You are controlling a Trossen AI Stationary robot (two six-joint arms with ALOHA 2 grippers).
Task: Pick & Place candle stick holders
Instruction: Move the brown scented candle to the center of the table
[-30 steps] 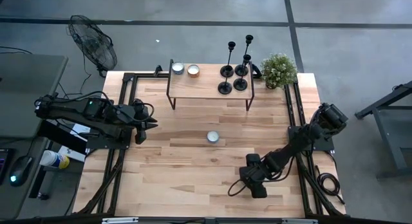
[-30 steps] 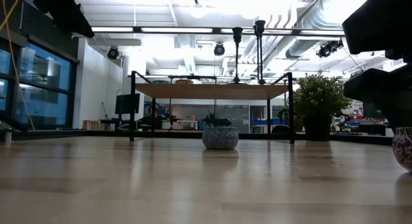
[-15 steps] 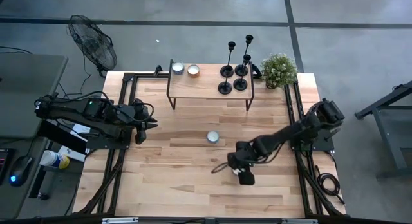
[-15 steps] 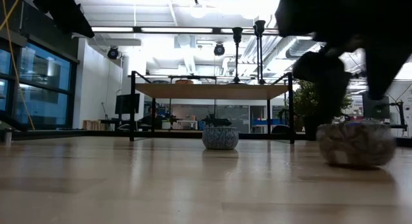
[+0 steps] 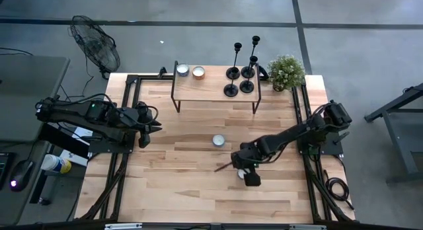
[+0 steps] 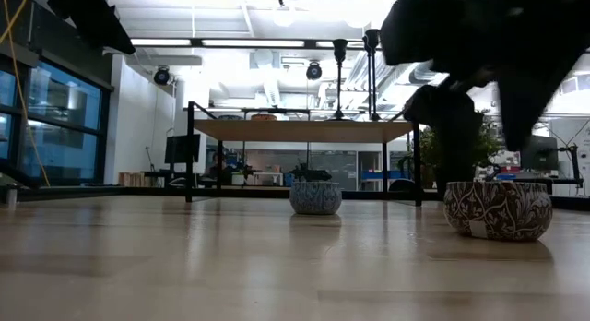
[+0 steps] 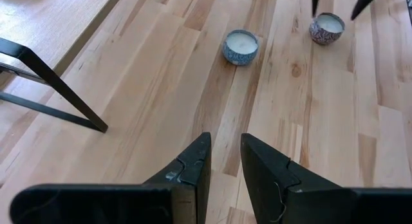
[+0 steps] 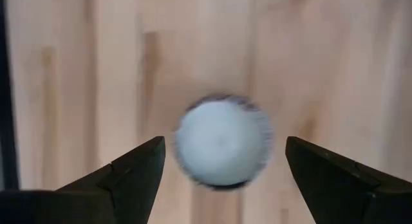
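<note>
Right gripper (image 8: 222, 169) over mid-table, right of centre, fingers (image 8: 125, 172) spread wide on either side of a small patterned candle (image 8: 223, 149); candle between the fingers, no contact visible, resting on the wooden table (image 5: 172, 177). Same candle in low view (image 6: 498, 210) sitting flat on the tabletop, dark arm mass above it. In left wrist view, same candle (image 7: 326, 28) with two dark finger tips above it, one on each side.

Second candle, blue-patterned (image 5: 218, 141), near table centre, apart from the first, standing alone. Also seen in low view (image 6: 315, 197) and left wrist view (image 7: 241, 46).

Left gripper (image 7: 223, 161) parked at the table's left edge, pointing toward the centre, fingers (image 7: 193, 169) narrowly parted with a slim gap, nothing between them.

Candle stick holders (image 5: 240, 71): four black ones clustered at the right end of a low wooden shelf (image 5: 211, 90) with black legs, at the far side of the table. All upright, close together, well apart from both grippers. Two tallest visible in low view (image 6: 355, 77), rising above the shelf top.

Two more small candles (image 5: 190, 71) at the shelf's left end, side by side. Potted plant (image 5: 286, 71) just right of the shelf, at the table's far right corner. Floor fan (image 5: 96, 45) off the table, beyond its far left corner.
</note>
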